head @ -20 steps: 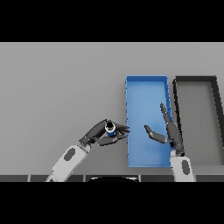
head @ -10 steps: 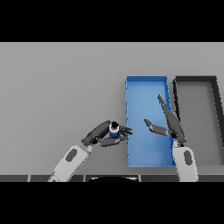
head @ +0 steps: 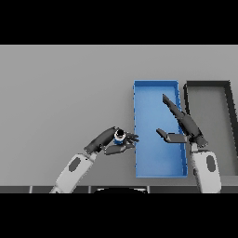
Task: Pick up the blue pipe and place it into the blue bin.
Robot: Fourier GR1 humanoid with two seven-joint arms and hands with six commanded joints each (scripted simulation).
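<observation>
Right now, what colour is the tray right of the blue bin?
Black rim, grey floor: the black tray, head view.

The pipe [head: 119,136] is a short blue piece, seen end-on so that its dark round opening faces up toward the viewer. It sits in the curled fingers of the left robot hand [head: 110,142], off the counter [head: 60,93], just beside the left wall of the bin and near that wall's lower half. The bin [head: 137,116] is a blue rectangular tray with low walls, long side running away from the viewer, lying flat on the counter right of centre. Nothing lies on its floor.
</observation>
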